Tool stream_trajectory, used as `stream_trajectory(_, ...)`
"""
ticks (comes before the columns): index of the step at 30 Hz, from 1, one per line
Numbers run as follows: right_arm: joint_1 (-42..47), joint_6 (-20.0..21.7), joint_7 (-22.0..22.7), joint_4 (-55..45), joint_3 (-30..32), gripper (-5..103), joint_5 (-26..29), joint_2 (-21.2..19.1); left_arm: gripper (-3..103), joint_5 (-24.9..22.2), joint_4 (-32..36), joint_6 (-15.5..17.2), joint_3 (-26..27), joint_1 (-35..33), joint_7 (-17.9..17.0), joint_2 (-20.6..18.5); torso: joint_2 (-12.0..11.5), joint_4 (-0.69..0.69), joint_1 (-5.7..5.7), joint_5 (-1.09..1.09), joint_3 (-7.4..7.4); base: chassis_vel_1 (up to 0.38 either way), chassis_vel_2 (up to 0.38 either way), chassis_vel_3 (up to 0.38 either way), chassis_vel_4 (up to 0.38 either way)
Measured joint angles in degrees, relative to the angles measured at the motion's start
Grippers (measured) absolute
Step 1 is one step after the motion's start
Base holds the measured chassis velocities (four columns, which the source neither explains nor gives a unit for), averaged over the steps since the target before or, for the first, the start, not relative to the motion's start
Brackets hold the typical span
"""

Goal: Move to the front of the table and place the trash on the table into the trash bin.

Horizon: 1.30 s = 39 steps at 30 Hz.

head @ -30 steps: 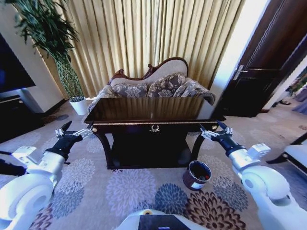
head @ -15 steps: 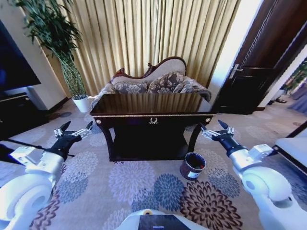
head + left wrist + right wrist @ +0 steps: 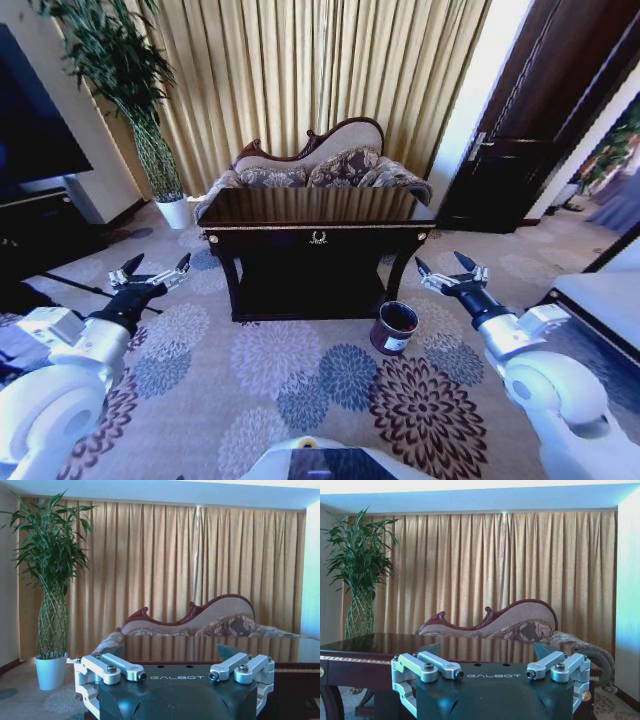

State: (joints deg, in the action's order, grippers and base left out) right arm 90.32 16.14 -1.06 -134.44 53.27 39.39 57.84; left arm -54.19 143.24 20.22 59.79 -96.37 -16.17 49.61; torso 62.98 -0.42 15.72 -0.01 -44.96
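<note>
The left pincer (image 3: 152, 270) is held out in front of the robot above the carpet, its two dark, pointed fingers spread wide with nothing between them. The right pincer (image 3: 444, 268) mirrors it on the other side, also spread wide and empty. Each pincer sits on a black wrist that joins a smooth white, rounded arm shell. In the wrist views, the left pincer (image 3: 175, 672) and right pincer (image 3: 492, 672) show silver metal linkage bars bolted to a dark green-black housing.

Both pincers are well short of the bench (image 3: 316, 206), which stands ahead, centred between them. The bench is dark wood with a glossy, mirror-like top that reflects the curtain, a thin gold trim line along its front edge, a gold emblem (image 3: 318, 238) at front centre, curved legs and a lower shelf. No litter can be made out on its top from this angle.

The trash bin (image 3: 394, 328) is a small dark cylinder with a white label on its side. It stands on the carpet near the front right leg of the bench, closer to the right pincer than to the left one.

The carpet (image 3: 300, 380) is grey with large round flower patterns in blue, brown and pale tones. Behind the bench is a sofa (image 3: 315, 170) with a carved wooden frame and patterned upholstery, in front of pleated gold curtains (image 3: 320, 80). A tall leafy plant in a white pot (image 3: 175, 211) stands to the left.
</note>
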Motion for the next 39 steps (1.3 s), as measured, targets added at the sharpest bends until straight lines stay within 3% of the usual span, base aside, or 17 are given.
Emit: stream_trajectory(39,-1.0,-1.8,0.0,1.3,-1.9,100,-0.9,0.3,100,0.1,0.0,0.0,-0.6,0.4,0.0,0.0,0.0,0.02,-0.02,-0.03,0.02,0.170,-0.167,-0.170,0.161)
